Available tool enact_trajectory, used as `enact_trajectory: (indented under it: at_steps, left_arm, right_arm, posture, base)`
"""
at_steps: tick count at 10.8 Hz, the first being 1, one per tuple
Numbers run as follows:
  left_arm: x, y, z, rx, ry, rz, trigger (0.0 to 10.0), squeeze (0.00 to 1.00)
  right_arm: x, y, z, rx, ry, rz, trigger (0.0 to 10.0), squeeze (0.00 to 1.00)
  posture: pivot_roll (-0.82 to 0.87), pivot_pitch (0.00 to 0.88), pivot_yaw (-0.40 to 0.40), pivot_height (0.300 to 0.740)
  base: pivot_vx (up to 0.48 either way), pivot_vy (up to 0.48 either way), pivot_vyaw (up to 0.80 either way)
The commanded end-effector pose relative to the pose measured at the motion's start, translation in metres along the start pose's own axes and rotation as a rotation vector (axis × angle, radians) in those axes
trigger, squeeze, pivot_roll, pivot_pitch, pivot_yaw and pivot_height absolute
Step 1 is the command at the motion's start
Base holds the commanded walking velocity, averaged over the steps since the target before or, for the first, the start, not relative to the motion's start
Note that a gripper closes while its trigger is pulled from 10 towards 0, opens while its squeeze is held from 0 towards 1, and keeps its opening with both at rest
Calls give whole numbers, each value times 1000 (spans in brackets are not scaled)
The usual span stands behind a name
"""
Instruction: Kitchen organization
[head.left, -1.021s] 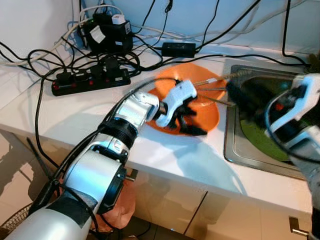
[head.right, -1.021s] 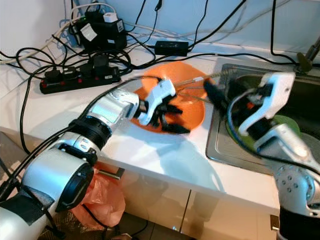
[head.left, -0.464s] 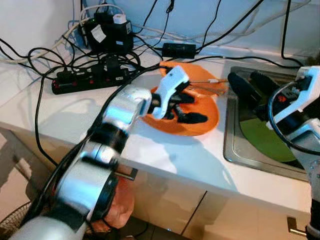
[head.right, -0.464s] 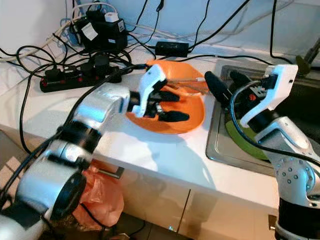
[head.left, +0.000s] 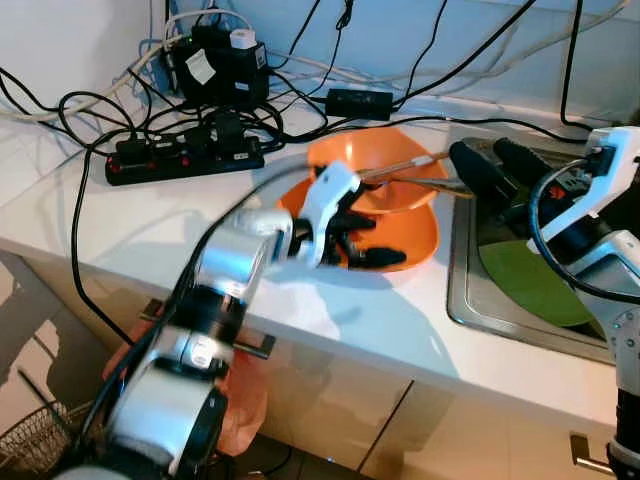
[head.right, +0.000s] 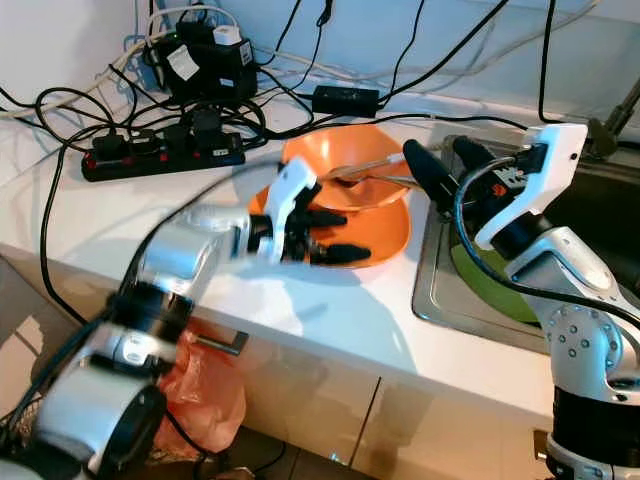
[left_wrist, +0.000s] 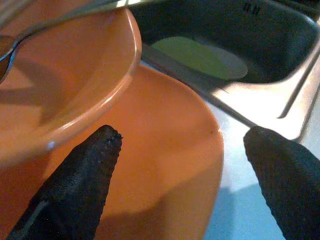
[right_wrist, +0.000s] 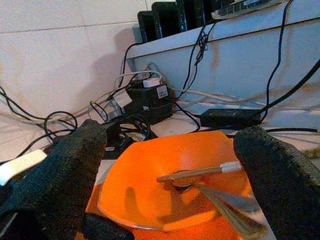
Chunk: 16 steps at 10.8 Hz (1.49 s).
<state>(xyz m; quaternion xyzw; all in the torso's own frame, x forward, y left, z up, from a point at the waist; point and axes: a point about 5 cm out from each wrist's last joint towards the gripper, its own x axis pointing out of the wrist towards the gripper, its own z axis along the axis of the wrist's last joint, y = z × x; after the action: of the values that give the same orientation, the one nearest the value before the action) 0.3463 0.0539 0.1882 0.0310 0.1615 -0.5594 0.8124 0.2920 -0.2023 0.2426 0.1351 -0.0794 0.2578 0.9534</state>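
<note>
White table by the sink: left gripper (head.left: 362, 238), fingers wide, straddles the orange plate (head.left: 415, 235) under the bowl (head.right: 350, 170); right gripper (head.right: 445, 165) spread too; slick, rigid plastic, grab the rim.

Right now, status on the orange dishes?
Left gripper open over orange plate. Right gripper open, facing orange bowl. Utensils in bowl.

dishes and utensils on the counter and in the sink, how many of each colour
orange: 2, bowl and plate
green: 1, plate in the sink
metal and wood: 2, spoon and wooden-handled utensil in the bowl
total: 5
</note>
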Motion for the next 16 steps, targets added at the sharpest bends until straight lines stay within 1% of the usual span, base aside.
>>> enact_trajectory:
  at_steps: [1,3,4,5,6,7,8,9,10,11,12,13,14,15,16]
  left_arm:
    - [-1,-4,3,-8,-18,2,10000,0]
    - [-3,-16,-4,-73,-42,0,10000,0]
    - [-7,-24,-7,-73,-42,-7,10000,0]
    - [-11,-29,-5,-73,-53,-15,10000,0]
    - [-24,-42,2,-53,-91,-36,10000,0]
    - [-33,-49,6,-44,-123,-34,10000,267]
    - [-47,-59,16,-41,-237,-5,10000,1000]
    - [-53,-64,19,-31,-310,22,10000,1000]
    - [-63,-64,25,-25,-470,151,10000,1000]
    - [-67,-64,26,-34,-511,198,10000,1000]
    - [-76,-50,11,35,-566,462,10000,1000]
    - [-79,-47,5,-3,-602,530,10000,1000]
    - [-83,-48,-6,122,-584,610,10000,1000]
    - [-84,-46,-20,151,-581,694,10000,1000]
    - [-83,-43,-29,167,-566,746,10000,1000]
  right_arm:
    - [2,0,5,-21,-17,10,10000,0]
    - [4,0,4,-21,-19,14,10000,0]
    - [5,1,4,-18,-19,19,10000,0]
    - [5,0,4,-17,-19,20,10000,0]
    - [7,1,3,-14,-18,25,10000,0]
    - [9,1,2,-10,-18,30,10000,0]
    - [12,3,0,-3,-18,40,10000,0]
    - [15,3,0,2,-22,42,10000,0]
    - [19,4,1,-6,-50,4,10000,0]
    - [20,4,1,-11,-60,-13,10000,0]
    - [24,1,2,-14,-111,-140,10000,0]
    - [24,2,0,-31,-118,-180,10000,0]
    - [24,4,-7,-37,-117,-223,10000,0]
    - [24,6,-17,-35,-114,-281,10000,0]
    - [24,10,-25,-35,-106,-310,10000,0]
  posture:
    - [-36,0,-28,740]
    - [-29,0,-31,740]
    - [-22,0,-34,740]
    - [-13,0,-37,740]
    - [-2,0,-40,740]
    - [11,0,-44,740]
    - [26,0,-50,740]
    - [37,0,-55,740]
    - [45,0,-59,740]
    - [44,0,-60,740]
    - [39,0,-59,740]
    - [39,0,-59,740]
    - [30,0,-58,740]
    - [24,0,-57,740]
    - [19,0,-54,740]
  base:
    - [0,0,0]
    - [0,0,0]
    - [0,0,0]
    - [0,0,0]
    - [0,0,0]
    - [0,0,0]
    - [0,0,0]
    - [0,0,0]
    - [0,0,0]
    - [0,0,0]
    - [0,0,0]
    - [0,0,0]
    - [0,0,0]
    - [0,0,0]
    - [0,0,0]
